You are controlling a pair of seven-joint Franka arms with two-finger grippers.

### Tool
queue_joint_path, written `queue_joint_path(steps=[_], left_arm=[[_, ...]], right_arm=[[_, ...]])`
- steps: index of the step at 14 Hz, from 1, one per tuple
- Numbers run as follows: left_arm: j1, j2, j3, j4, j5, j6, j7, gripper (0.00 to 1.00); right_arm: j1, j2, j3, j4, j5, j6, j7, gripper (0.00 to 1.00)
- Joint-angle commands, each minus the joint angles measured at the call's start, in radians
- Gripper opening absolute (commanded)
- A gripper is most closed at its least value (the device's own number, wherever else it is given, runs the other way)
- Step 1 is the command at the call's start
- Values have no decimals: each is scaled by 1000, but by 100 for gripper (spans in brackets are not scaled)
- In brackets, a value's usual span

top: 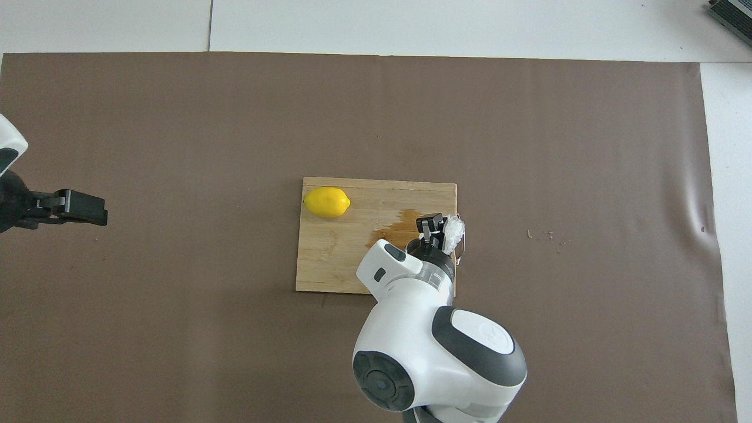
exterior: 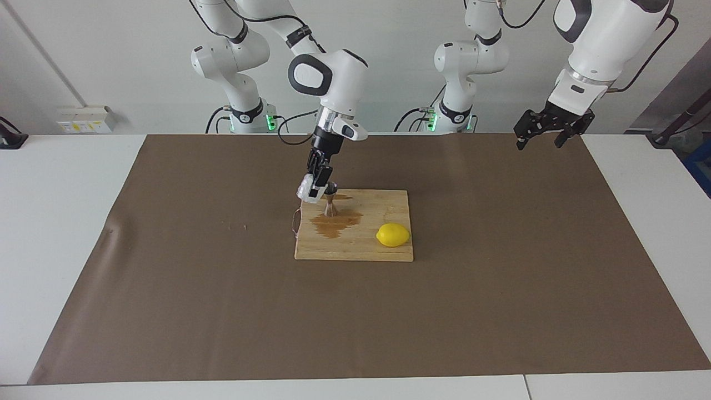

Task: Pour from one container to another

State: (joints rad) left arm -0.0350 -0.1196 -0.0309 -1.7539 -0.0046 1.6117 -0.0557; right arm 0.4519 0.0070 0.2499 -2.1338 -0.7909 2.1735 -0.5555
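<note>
I see the right gripper point(exterior: 314, 188) clamped on the crinkled cup point(exterior: 305, 189), tipped just beside the jigger's point(exterior: 330, 204) mouth; the jigger stands in a brown puddle point(exterior: 335, 223) on the cutting board point(exterior: 355, 250), a lemon point(exterior: 392, 235) nearby. The left gripper point(exterior: 546, 136) waits, fingers apart, over the brown mat point(exterior: 500, 278) at its own end.

Robot lab: 2 bench-mounted arms point(exterior: 333, 83), bare wall.

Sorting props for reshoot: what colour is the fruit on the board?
Bright yellow: the lemon, clearest in the overhead view.
</note>
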Motion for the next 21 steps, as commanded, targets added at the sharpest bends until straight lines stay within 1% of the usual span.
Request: queue_joint_path(steps=[1,3,9,14,18,21], left_arm=[[0,-9,5,-1,-5,-7,16,100],[0,-9,5,-1,-5,-9,16,100],[0,-9,5,-1,-5,-7,16,100],[0,-9,5,-1,-5,-7,16,100],[0,-9,5,-1,-5,-7,16,100],[0,-9,5,-1,-5,-9,16,100]], right_arm=[[-4,-10,11,5,18,-20,8,0],[-5,-10,11,8,27,-17,6,0],[-5,-7,11,29,113,-18,-1,0],[-15,-4,11,35,124,-15,-14,0],[-48,-7,9,60,235,-12,-101,0],[-78,-16,9,61,343,-9,-106,0]])
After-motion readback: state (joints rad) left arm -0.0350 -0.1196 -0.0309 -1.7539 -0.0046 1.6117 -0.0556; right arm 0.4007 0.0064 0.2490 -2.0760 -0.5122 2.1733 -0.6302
